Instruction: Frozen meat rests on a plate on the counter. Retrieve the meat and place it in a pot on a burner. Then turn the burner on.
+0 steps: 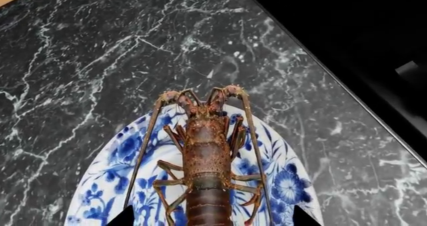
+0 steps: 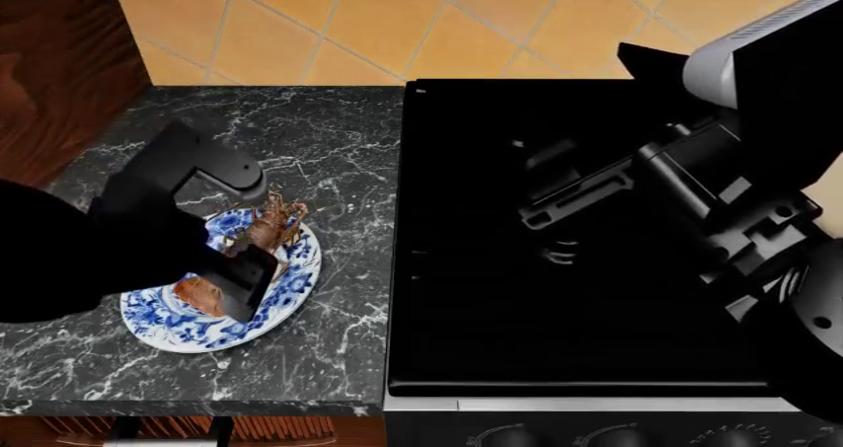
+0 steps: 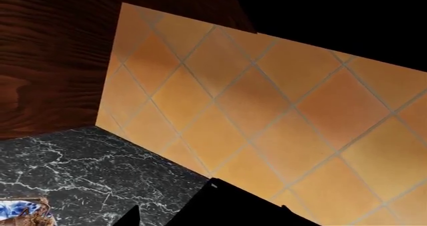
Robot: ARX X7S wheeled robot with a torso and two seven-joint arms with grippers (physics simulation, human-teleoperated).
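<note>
Tabletop: dark grey-black marble look with white veins, running from the tiled wall to the front edge, wood panelling along its left side.
Neighbour: black cooktop butting against the tabletop's side edge.
Plate: round, white with dense blue flowers, lying flat on the tabletop near the front edge, well clear of the cooktop.
On the plate: the meat, reddish-brown with thin tan legs, reaching its rim toward the wall.

Counter polished veined marble; plate glossy glazed ceramic; meat rough, bumpy shell.
</note>
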